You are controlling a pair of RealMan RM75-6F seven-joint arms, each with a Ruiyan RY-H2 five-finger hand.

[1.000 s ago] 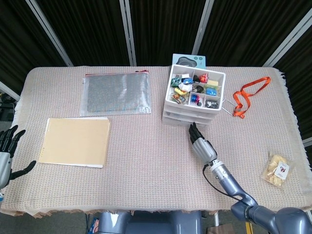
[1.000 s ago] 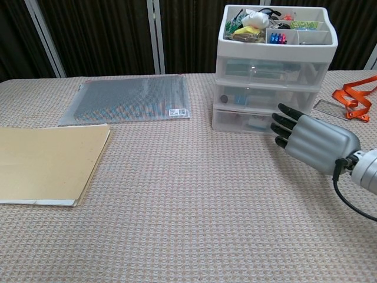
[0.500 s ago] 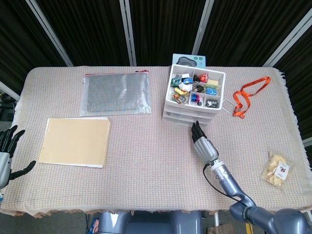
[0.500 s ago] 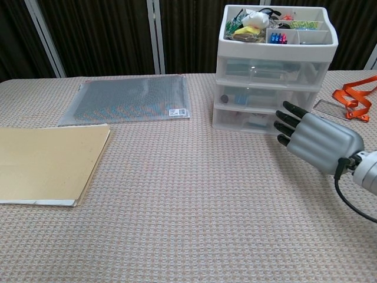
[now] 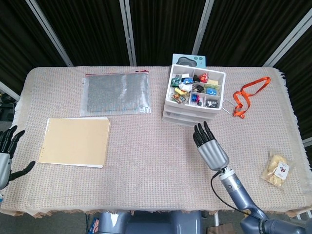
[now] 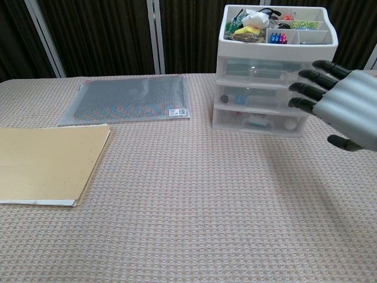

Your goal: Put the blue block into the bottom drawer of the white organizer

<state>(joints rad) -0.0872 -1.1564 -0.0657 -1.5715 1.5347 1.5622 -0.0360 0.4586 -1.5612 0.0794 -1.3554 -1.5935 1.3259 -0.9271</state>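
Observation:
The white organizer (image 5: 193, 100) (image 6: 274, 71) stands at the back middle of the table, all three drawers pushed in. Its bottom drawer (image 6: 259, 121) is closed. The open top tray holds several small items, among them a blue block (image 5: 210, 91). My right hand (image 5: 209, 146) (image 6: 344, 106) hovers raised in front of the organizer and slightly right of it, fingers spread and pointing at it, holding nothing. My left hand (image 5: 6, 156) hangs off the table's left edge, fingers apart and empty.
A clear mesh pouch (image 5: 116, 92) (image 6: 131, 98) and a yellow folder (image 5: 74, 141) (image 6: 47, 162) lie on the left half. An orange lanyard (image 5: 248, 93) lies right of the organizer, a snack packet (image 5: 278, 169) near the right edge, and a teal box (image 5: 189, 60) behind the organizer.
My right hand has risen off the table and pulled back from the bottom drawer's front, moving up and to the right. The drawers and left hand have not moved.

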